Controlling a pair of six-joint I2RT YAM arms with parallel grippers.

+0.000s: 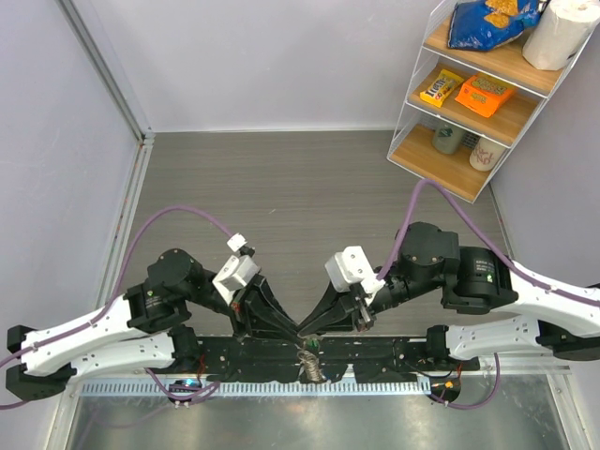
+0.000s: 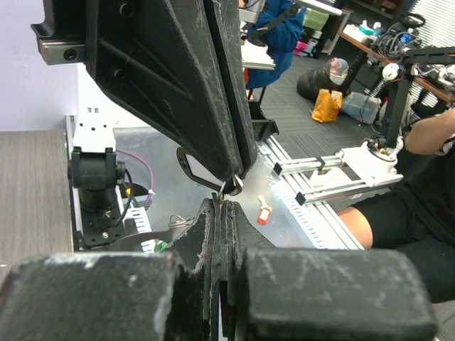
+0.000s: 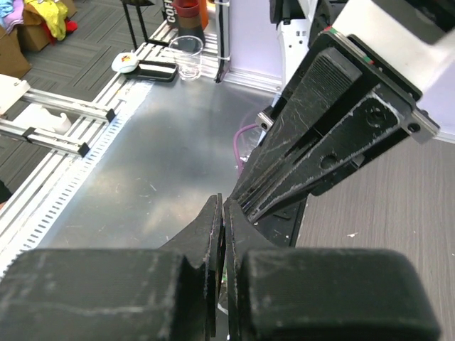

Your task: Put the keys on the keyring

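— How many keys [image 1: 310,364]?
— One tangled bunch, uncountable. One keyring [image 2: 229,187], pinched in the closed right hand [image 3: 221,210].
— Pointing?
— Hanging down. The left hand [image 2: 222,207] is closed tight and its grip is unclear.

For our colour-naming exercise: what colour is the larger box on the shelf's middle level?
Orange; the box shows best in the top external view.

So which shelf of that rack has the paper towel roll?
The top shelf: the white roll stands there beside a blue snack bag. The middle shelf holds two snack boxes, the bottom shelf two containers.
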